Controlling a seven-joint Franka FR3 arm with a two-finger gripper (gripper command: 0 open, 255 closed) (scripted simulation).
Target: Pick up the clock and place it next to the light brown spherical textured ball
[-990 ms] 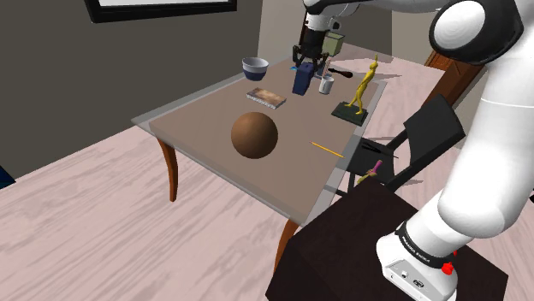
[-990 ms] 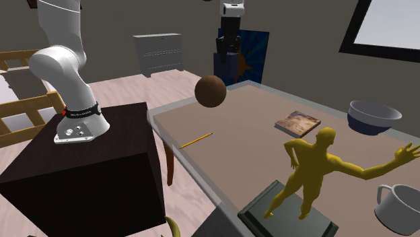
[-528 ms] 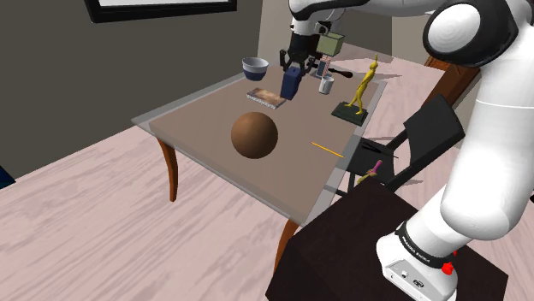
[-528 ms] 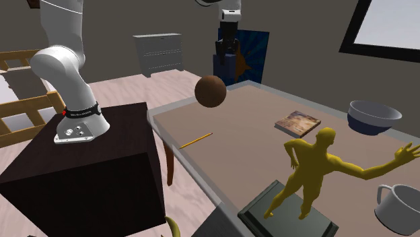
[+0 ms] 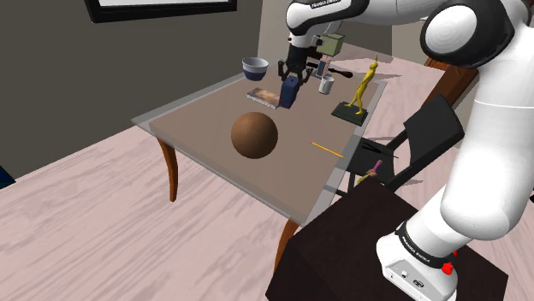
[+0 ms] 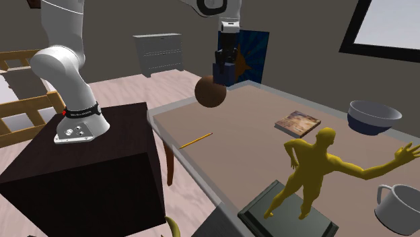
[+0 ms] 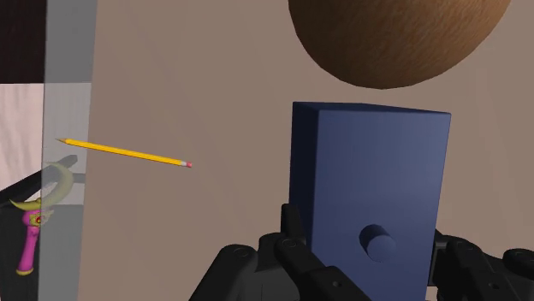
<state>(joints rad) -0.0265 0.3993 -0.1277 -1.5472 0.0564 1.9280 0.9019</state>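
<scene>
Navy clock (image 5: 288,91) hangs upright, long axis vertical, clamped in the tool (image 5: 290,79)

matt, smooth blue clock (image 7: 368,192); finely streaked, rough-looking brown ball (image 7: 394,34).

**Arm bent at the elbow, gripper loaded**

In the shoulder view I note the arm (image 5: 479,128) rising from its base (image 5: 417,256) at 5 o'clock. It bends over along the upper edge and reaches out toward 11 o'clock. The wrist (image 5: 297,50) points straight down, and the gripper (image 5: 291,75) hangs vertical beneath it. In the second exterior view the hand sits near 12 o'clock. In the wrist view I find both fingers (image 7: 293,231) pressed against opposite faces of the dark blue clock (image 7: 368,171), which is clasped upright between them.
</scene>
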